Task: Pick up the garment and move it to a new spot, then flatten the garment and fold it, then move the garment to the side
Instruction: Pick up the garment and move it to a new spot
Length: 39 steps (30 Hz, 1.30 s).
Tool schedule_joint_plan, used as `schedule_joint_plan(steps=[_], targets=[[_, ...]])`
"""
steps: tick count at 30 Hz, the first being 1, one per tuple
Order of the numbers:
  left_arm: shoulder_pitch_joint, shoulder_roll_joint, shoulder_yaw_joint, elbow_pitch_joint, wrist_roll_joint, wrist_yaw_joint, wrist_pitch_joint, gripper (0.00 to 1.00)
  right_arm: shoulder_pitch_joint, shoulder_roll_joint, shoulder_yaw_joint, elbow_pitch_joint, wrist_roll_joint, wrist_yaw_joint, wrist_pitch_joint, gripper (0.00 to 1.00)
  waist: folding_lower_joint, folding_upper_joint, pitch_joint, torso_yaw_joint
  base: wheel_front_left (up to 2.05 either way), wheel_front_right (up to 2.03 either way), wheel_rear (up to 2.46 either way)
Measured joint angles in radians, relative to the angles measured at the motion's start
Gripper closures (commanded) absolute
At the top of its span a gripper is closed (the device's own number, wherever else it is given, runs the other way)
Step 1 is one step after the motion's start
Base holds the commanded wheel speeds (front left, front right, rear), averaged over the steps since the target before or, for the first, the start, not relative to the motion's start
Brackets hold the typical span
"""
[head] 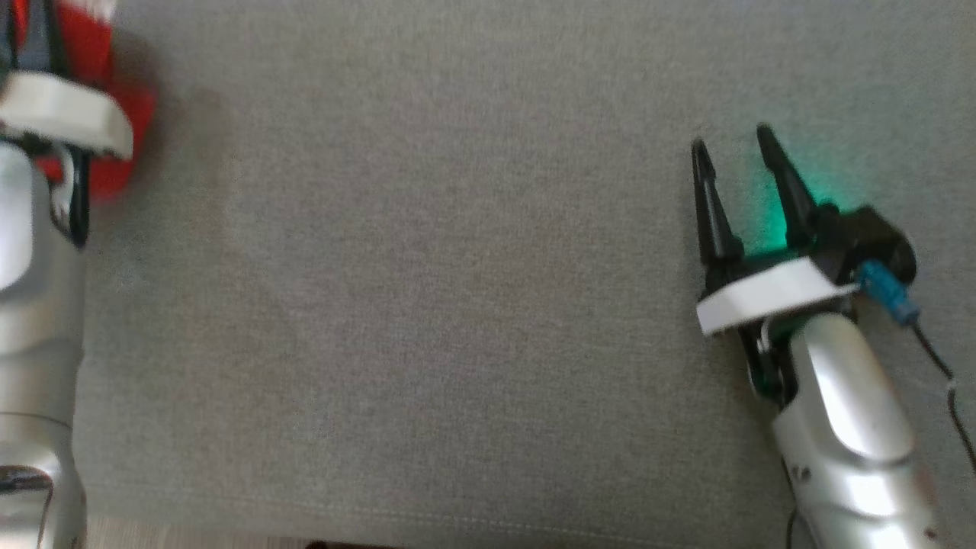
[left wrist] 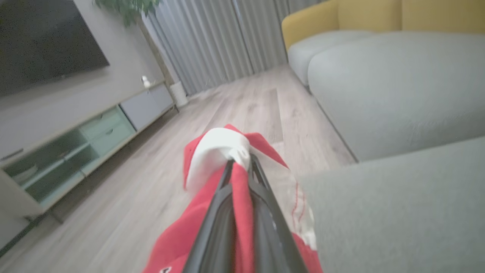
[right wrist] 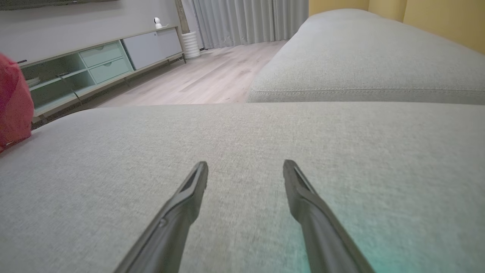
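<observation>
The left gripper (left wrist: 240, 161) is pinching the red-and-white garment (left wrist: 212, 151) between nearly closed jaws at the grey sofa cushion's (head: 427, 305) left edge, apparently over the wooden floor (left wrist: 246, 102). The right gripper (head: 730, 139) is hovering wide open above the cushion, well apart. The left wrist view is showing a TV cabinet (left wrist: 94, 129) and curtains (left wrist: 227, 38).

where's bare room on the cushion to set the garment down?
Wide bare stretch of grey cushion between the left claw, shut on the red-and-white garment at the left edge, and the open right claw. Crowded only at those two ends.
</observation>
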<state>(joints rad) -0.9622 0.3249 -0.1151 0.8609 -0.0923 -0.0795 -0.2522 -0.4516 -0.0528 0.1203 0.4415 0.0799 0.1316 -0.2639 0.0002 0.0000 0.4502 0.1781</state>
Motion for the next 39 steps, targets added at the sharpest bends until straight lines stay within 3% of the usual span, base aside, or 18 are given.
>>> schedule_joint_plan(steps=[7,13,21,22,23,24,30,39], targets=[[-0.002,-0.002,-0.063,-0.241,-0.019,-0.04,-0.004,1.0,0.085,-0.002,0.009,0.035,0.089,0.0,0.002,0.0,-0.0002,0.0,-0.119,-0.02,0.0,0.0,0.0],[0.042,-0.115,-0.214,-0.369,-0.14,-0.053,-0.006,1.0,0.128,-0.001,0.015,0.04,0.141,0.0,0.002,0.0,-0.0004,0.0001,-0.216,-0.081,0.0,0.0,0.0],[0.235,-0.249,-0.405,-0.445,-0.272,-0.053,-0.006,1.0,0.179,-0.001,0.021,0.048,0.168,0.0,0.002,0.0,-0.0003,0.0001,-0.286,-0.208,0.0,0.0,0.0],[0.264,-0.256,-0.425,-0.442,-0.278,-0.053,-0.006,0.82,0.179,0.0,0.021,0.049,0.168,0.0,0.002,0.0,-0.0003,0.0001,-0.291,-0.224,0.0,0.0,0.0],[0.289,-0.258,-0.456,-0.426,-0.277,-0.053,-0.006,0.32,0.179,-0.001,0.022,0.05,0.168,0.0,0.002,0.0,-0.0003,0.0001,-0.295,-0.238,0.0,0.0,0.0],[0.318,-0.26,-0.473,-0.404,-0.275,-0.053,-0.005,0.0,0.179,0.0,0.023,0.05,0.168,0.0,0.002,0.0,-0.0003,0.0,-0.298,-0.252,0.0,0.0,0.0],[0.498,-0.254,-0.445,-0.318,-0.239,-0.03,-0.004,0.0,0.203,0.0,0.008,0.051,0.168,0.0,0.002,0.0,-0.0002,0.0001,-0.314,-0.282,0.0,0.0,0.0],[0.763,-0.23,-0.159,-0.417,-0.16,0.074,-0.004,0.0,0.23,0.001,-0.015,0.053,0.168,0.0,0.005,0.0,-0.0002,0.0001,-0.365,-0.236,0.0,0.0,0.0]])
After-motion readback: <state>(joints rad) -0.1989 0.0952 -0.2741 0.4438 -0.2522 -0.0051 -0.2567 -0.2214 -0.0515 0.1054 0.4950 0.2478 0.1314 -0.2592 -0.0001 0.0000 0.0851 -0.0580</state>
